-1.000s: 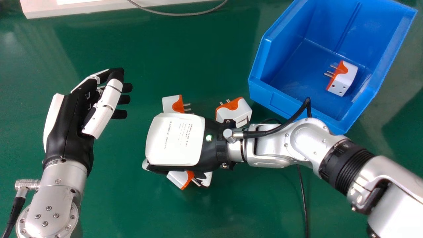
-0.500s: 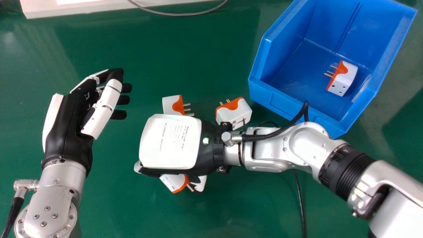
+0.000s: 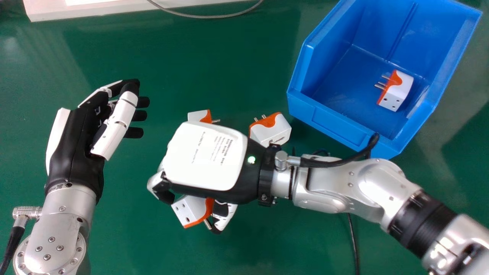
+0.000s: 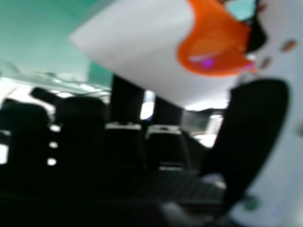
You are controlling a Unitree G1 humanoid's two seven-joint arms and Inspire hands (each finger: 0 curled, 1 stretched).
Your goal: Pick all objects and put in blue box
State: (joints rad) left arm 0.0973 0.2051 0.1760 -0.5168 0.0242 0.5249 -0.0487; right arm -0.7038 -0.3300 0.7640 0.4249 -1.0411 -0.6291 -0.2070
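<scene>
The white and orange adapter (image 3: 189, 210) is in the grip of the robot's right hand (image 3: 208, 156), between its thumb and its curled fingers, low at the hand's near side over the green counter (image 3: 122, 244). Its prongs point right and toward the robot; whether it touches the counter I cannot tell. In the right hand view it sits close up, tilted, with the thumb (image 4: 255, 127) beside its orange part.

Just beyond the right hand are 2 more adapters on the counter: the left adapter (image 3: 196, 115), partly hidden behind the hand, and the right adapter (image 3: 271, 130), near the box.

The blue box (image 3: 332, 126) stands farther right, with 1 adapter (image 3: 399, 91) lying on its floor, prongs toward the left.

Well apart on the left, the left hand (image 3: 74, 149) has its fingers loosely bent and nothing in it. A grey cable (image 3: 208, 16) lies at the far edge.
</scene>
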